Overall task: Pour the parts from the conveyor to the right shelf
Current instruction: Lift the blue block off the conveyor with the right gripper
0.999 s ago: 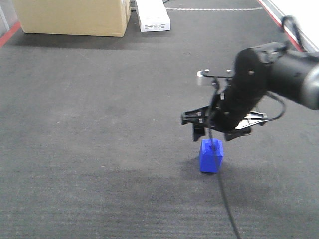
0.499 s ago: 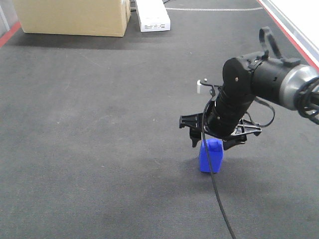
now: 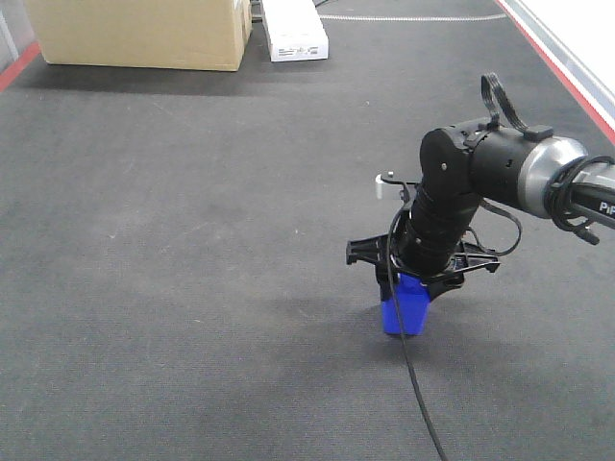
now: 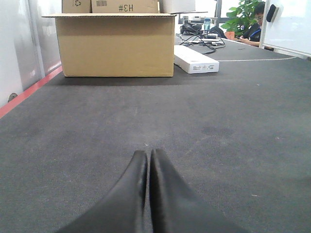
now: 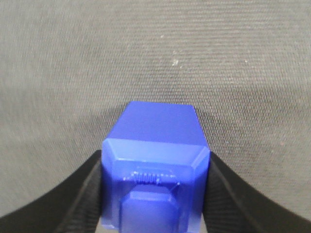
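A bright-blue part [image 3: 404, 313] stands on the dark grey conveyor [image 3: 192, 240], right of centre. My right gripper [image 3: 406, 288] points straight down over it, one finger on each side. In the right wrist view the part [image 5: 155, 141] fills the gap and both black fingers [image 5: 90, 189] press flush against its sides, so the gripper is shut on it. Held well above the belt [image 4: 218, 136], my left gripper [image 4: 148, 152] is shut with nothing held. The right shelf is out of view.
A large cardboard box [image 3: 144, 34] and a flat white box [image 3: 293, 29] sit at the far end of the belt. A red strip [image 3: 548, 53] edges the belt at the upper right. A black cable [image 3: 420, 384] hangs from the right arm.
My right gripper has come down from just above the part and its fingers now close on the part's sides. The part has stayed in place.
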